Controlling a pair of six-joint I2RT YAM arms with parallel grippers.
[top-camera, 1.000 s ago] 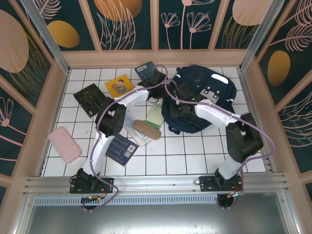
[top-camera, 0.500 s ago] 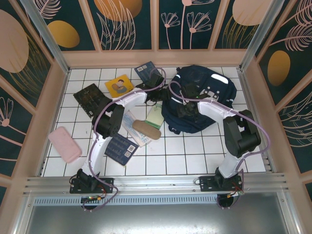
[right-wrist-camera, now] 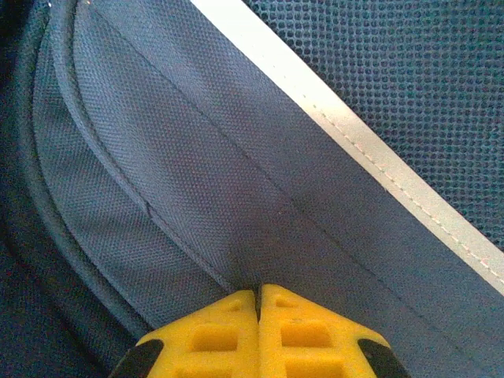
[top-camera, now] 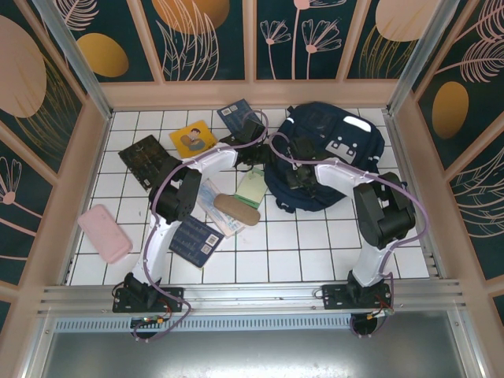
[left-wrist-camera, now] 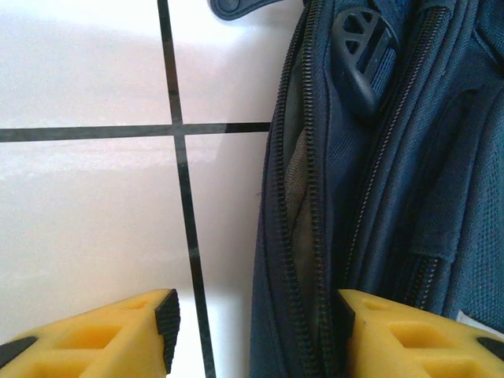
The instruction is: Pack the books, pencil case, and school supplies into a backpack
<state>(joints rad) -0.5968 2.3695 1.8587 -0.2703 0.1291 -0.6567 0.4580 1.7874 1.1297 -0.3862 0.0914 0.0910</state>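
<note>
The navy backpack [top-camera: 331,157] lies at the back right. My left gripper [top-camera: 256,147] is open at its left edge, and in the left wrist view its jaws [left-wrist-camera: 256,331] straddle the backpack's zippered rim [left-wrist-camera: 303,236] and white tile. My right gripper [top-camera: 298,172] is shut on a fold of backpack fabric [right-wrist-camera: 260,197] beside a white stripe [right-wrist-camera: 354,134]. The books lie apart: a yellow one [top-camera: 192,139], a black one [top-camera: 146,157] and navy ones [top-camera: 235,113] [top-camera: 197,240]. A pale green box [top-camera: 250,189] and a clear packet [top-camera: 213,201] lie in the middle.
A brown oval case [top-camera: 236,209] rests on the packet and a pink soft case [top-camera: 105,233] lies at the left; which is the pencil case I cannot tell. Wooden walls [top-camera: 87,173] ring the tiled table. Bare tiles [top-camera: 299,244] stretch along the front.
My right gripper opened and then shut on the backpack fabric, shifting slightly right on the bag. The backpack's outline has shifted slightly. The left gripper stayed at the bag's left edge.
</note>
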